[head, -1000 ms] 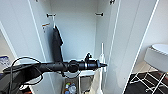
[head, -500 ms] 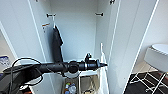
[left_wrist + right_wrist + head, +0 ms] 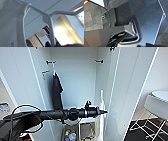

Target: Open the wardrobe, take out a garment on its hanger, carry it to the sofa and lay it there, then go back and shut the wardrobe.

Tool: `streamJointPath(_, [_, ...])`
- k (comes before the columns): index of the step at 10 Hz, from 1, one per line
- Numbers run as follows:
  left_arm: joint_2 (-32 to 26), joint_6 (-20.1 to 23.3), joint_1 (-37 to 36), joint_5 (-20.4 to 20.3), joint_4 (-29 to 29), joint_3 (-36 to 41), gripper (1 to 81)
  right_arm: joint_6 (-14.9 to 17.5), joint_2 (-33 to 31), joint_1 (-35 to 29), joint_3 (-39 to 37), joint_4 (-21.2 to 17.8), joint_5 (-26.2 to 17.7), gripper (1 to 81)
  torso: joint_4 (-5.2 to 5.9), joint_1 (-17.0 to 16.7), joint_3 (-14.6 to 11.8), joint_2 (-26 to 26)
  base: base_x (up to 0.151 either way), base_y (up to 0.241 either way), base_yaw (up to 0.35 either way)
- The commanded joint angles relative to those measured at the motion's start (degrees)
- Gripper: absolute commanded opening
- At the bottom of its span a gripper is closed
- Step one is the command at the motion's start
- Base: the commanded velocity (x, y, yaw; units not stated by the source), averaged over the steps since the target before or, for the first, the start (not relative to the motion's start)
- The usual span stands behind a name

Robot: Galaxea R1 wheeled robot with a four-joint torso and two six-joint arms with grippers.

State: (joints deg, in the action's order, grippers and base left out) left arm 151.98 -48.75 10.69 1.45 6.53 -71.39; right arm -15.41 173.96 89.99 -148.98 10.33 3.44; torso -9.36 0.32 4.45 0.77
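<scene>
The wardrobe point(image 3: 75, 79) stands open, its two white doors swung out to either side. My left arm is held in front of it, and my left gripper point(image 3: 103, 112) is at the right side of the opening. There the white garment point(image 3: 101, 100) shows edge-on, right at the gripper. In the left wrist view the white hanger point(image 3: 46, 17) is very close, with the garment point(image 3: 11, 25) draped over one shoulder of it. The hanger's stem runs down into my left gripper point(image 3: 53, 45), which is shut on it. The right wrist view gives dark robot parts over dark flooring.
A black shirt point(image 3: 57, 92) hangs at the left inside the wardrobe. Small items point(image 3: 70, 134) sit on its low shelf. The right door point(image 3: 130, 84) juts toward me. A white chair point(image 3: 160, 100) with thin white legs stands on a dark rug point(image 3: 150, 130) at the right.
My left gripper has edged slightly to the right. The wardrobe and the black shirt have stayed where they were.
</scene>
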Motion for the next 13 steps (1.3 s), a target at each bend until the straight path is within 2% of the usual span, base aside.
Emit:
streamJointPath(1, [0.0, 0.6, -10.3, -2.6, 1.6, 1.2, 1.0, 0.3, 0.4, -1.8, 0.3, 0.3, -3.0, 81.1, 0.00, 0.0, 0.0, 0.0, 0.000, 0.000, -0.155])
streamJointPath(11, [0.6, 0.6, -10.3, -2.2, 1.9, 1.3, 1.0, 0.3, 0.4, -1.7, 0.4, 0.4, -2.9, 81.1, 0.00, 0.0, 0.0, 0.0, 0.000, 0.000, -0.192])
streamJointPath(12, [0.6, 0.7, -10.3, -2.2, 1.8, 1.4, 1.0, 0.2, 0.4, -1.8, 0.3, 0.4, -2.9, 81.1, 5.67, 0.0, 0.0, 0.0, 0.000, 0.000, -0.198])
streamJointPath(13, [0.6, 0.7, -10.3, -2.2, 1.9, 1.4, 1.0, 0.2, 0.4, -1.8, 0.2, 0.1, -2.9, 81.1, 6.08, 0.0, 0.0, 0.0, 0.000, 0.000, -0.197])
